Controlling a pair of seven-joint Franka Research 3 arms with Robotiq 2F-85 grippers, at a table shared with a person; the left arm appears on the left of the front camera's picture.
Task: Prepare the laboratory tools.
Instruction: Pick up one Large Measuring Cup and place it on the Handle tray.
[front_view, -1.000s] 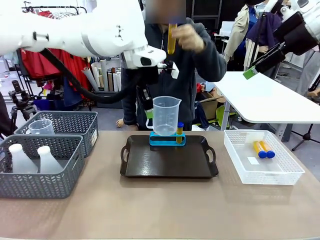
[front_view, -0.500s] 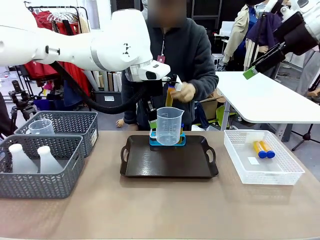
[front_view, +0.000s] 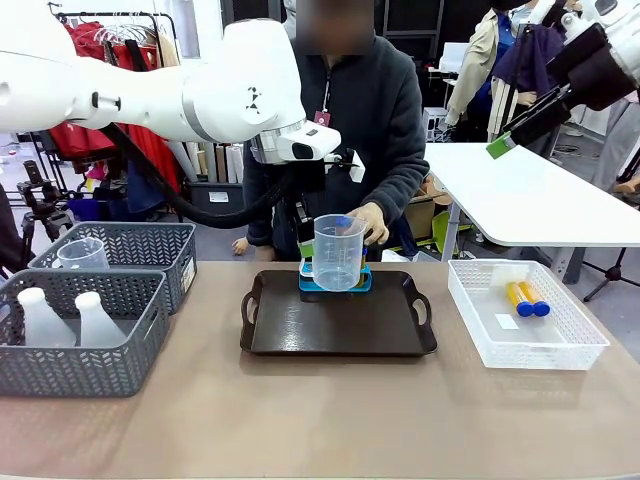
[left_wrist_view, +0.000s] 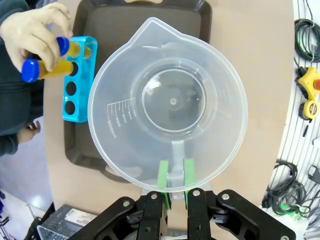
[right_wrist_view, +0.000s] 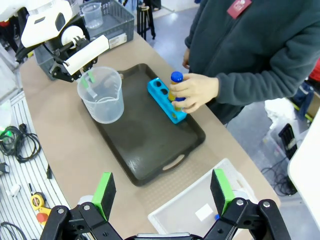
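My left gripper (front_view: 300, 236) is shut on the handle of the clear measuring beaker (front_view: 338, 252), holding it upright over the dark tray (front_view: 335, 325). In the left wrist view the green pads (left_wrist_view: 163, 176) pinch the handle of the beaker (left_wrist_view: 167, 102). A person's hand (left_wrist_view: 35, 30) holds a blue-capped amber tube (left_wrist_view: 44, 68) at the blue rack (left_wrist_view: 77, 95), beside a second tube (left_wrist_view: 75, 47). Two more tubes (front_view: 527, 298) lie in the white basket (front_view: 560, 350). My right gripper (right_wrist_view: 162, 192) hangs open, high above the table's right side (front_view: 510, 135). Two frosted flasks (front_view: 45, 318) stand in a grey basket.
Two grey baskets (front_view: 110, 375) stand at the left, the rear one holding another clear beaker (front_view: 82, 255). The person stands close behind the tray (right_wrist_view: 150, 135). A white table (front_view: 520, 195) is at the far right. Bare tabletop lies in front of the tray.
The person's hand came down from head height and brought the tube to the rack. My left gripper lowered the beaker a little toward the tray, then held still.
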